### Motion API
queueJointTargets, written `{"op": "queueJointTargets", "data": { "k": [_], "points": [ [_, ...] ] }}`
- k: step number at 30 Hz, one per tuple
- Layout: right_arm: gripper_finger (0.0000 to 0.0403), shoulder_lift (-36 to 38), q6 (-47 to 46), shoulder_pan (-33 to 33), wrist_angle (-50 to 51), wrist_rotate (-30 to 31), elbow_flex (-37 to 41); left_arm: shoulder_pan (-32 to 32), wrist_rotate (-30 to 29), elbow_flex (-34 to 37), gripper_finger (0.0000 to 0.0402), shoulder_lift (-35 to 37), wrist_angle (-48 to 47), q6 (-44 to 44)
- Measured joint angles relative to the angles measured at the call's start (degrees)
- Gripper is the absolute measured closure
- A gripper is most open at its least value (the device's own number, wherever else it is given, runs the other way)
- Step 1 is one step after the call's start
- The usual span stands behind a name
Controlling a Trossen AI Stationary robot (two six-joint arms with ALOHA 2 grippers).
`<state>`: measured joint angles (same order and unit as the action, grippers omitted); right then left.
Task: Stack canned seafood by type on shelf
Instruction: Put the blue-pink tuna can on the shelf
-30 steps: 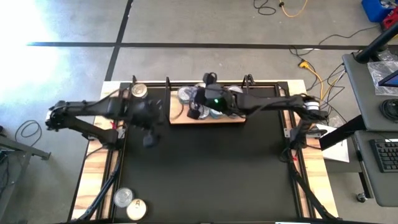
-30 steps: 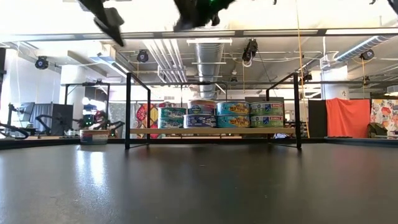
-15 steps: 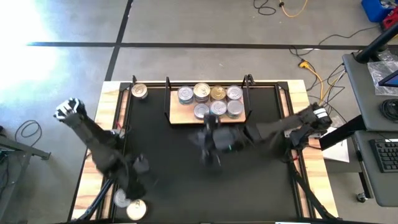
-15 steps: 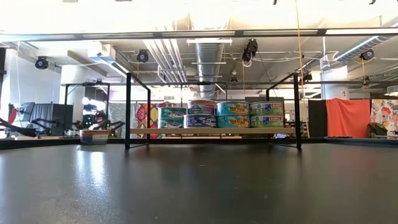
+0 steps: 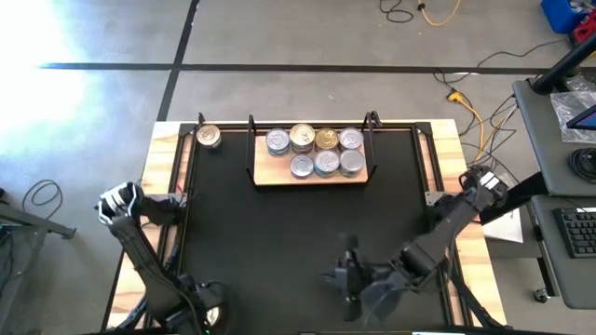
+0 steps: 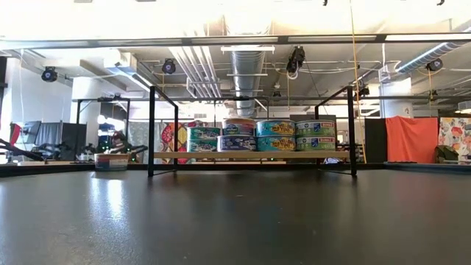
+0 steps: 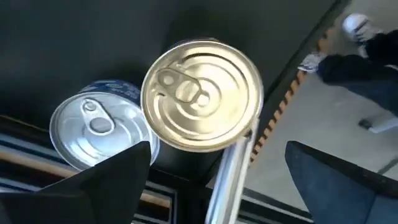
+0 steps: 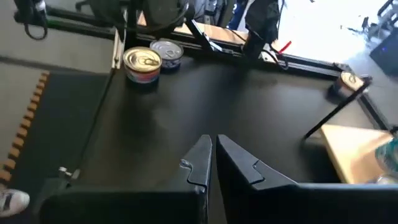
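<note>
A: Left gripper (image 5: 207, 312) blurred at the high view's bottom edge, covering the two tins there.
B: Shelf (image 8: 354, 144) cut off in right wrist view. Can labels (image 6: 276, 136) unreadable.

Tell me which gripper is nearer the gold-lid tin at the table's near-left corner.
Left. The left gripper hovers right above the gold-lid tin; the right gripper sits well off toward the table's middle.

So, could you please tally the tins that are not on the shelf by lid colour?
Gold lids: 2, the far-corner tin and the near-corner tin.
Silver lids: 1, the silver tin beside the near-corner tin.
Total: 3.
</note>
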<state>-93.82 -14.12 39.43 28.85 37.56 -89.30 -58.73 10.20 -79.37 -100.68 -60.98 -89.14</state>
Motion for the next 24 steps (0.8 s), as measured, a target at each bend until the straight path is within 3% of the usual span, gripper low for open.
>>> {"op": "queueJointTargets", "data": {
  "k": [4,7,16,24],
  "points": [
    [0.0385,0.0,-4.0,1.4,0.2,1.5,1.4,-0.1,3.3,-0.4,0.0074,-3.3,-0.2,-0.2],
    [0.0385,0.0,-6.2,1.6,0.1,1.6,2.1,-0.1,3.3,-0.4,0.0125,-4.6,-1.2,-1.0],
    [0.0385,0.0,-9.8,1.6,0.0,1.6,2.6,0.1,3.8,0.4,0.0372,-5.5,-2.8,-2.9],
    [0.0385,0.0,-11.5,1.6,0.0,1.1,2.6,1.9,8.2,4.1,0.0399,-5.5,2.2,-2.6]
  ]
}}
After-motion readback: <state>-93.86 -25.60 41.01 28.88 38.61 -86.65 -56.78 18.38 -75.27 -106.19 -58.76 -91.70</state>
